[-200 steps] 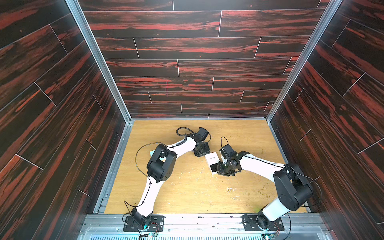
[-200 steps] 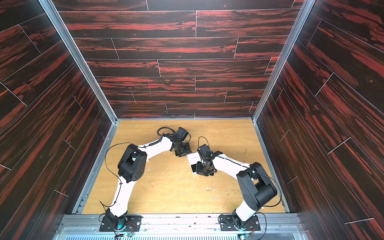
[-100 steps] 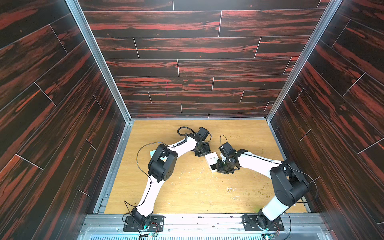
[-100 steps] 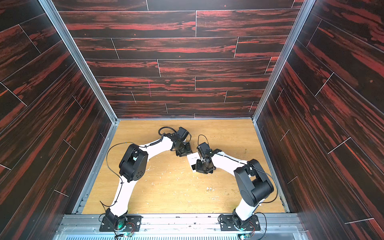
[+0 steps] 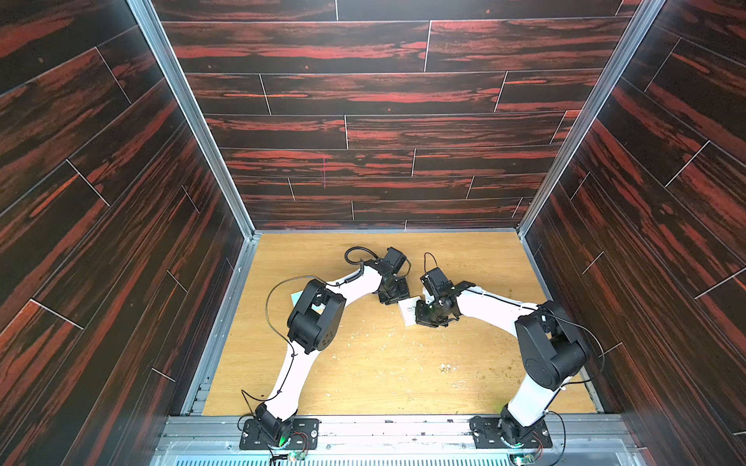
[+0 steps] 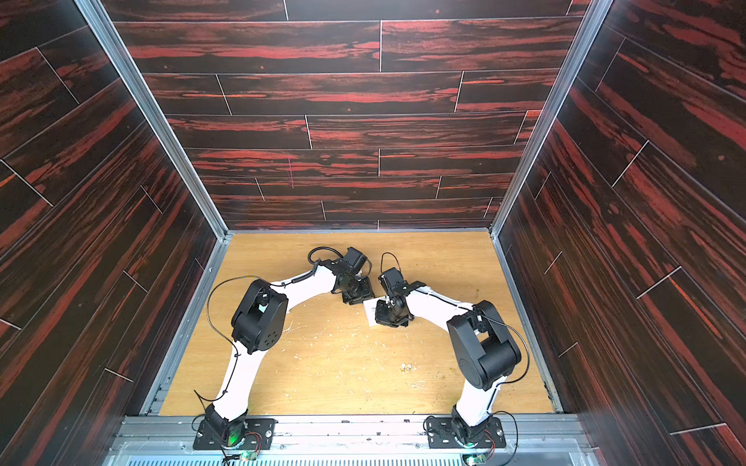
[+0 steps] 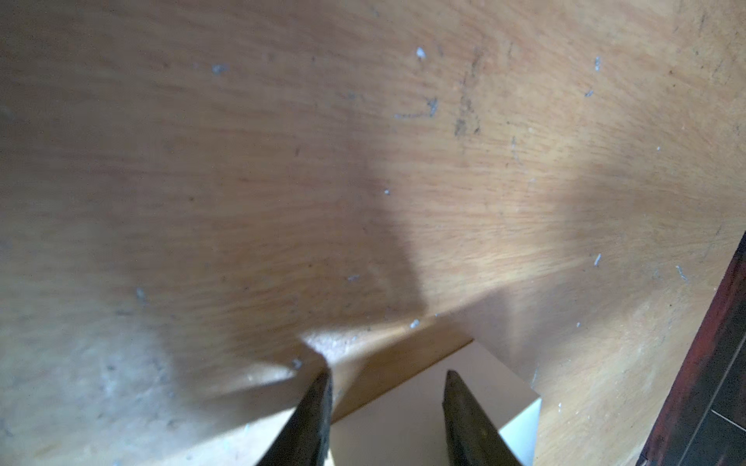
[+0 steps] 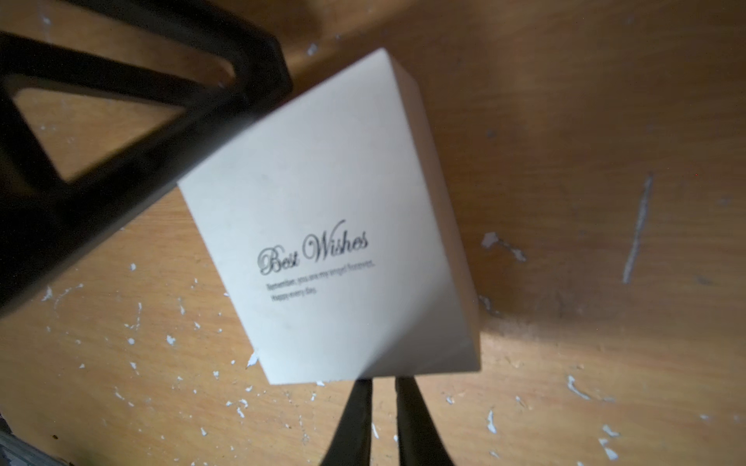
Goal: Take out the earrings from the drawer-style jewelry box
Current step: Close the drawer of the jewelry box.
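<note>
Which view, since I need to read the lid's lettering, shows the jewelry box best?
The right wrist view: the jewelry box sits large and central, its script legible, one corner covered. Both top views show it only as a small white patch. The left wrist view catches just one end.

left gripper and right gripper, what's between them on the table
The white box lies between them, with the left gripper and the right gripper at opposite ends. Both top views and the right wrist view show this.
</note>
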You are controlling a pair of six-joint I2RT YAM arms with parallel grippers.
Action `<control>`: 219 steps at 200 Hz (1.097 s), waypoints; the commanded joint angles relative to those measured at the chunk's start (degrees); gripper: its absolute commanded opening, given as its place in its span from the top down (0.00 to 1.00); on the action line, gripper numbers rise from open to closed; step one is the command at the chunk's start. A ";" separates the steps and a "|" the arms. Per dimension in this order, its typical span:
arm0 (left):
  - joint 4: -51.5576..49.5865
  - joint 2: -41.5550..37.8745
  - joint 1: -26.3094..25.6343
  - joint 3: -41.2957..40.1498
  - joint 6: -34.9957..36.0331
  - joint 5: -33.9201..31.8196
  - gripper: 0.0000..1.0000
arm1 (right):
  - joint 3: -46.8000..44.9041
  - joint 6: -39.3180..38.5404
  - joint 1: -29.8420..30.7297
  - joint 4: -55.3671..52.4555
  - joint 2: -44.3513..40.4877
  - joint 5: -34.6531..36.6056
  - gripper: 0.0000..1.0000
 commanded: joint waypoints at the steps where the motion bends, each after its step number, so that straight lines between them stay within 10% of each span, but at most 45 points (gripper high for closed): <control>1: -1.25 -0.70 -0.28 -0.18 -0.15 0.83 0.52 | 1.71 -0.19 -0.27 0.53 1.27 -0.40 0.84; 160: -8.54 10.46 0.26 21.57 -1.75 -3.40 0.42 | 4.80 -0.45 -4.41 -0.96 3.61 0.04 0.84; 219: -12.41 -5.27 4.25 13.16 -5.04 -16.76 0.31 | 3.15 -2.12 -3.85 -2.14 -5.75 1.90 0.80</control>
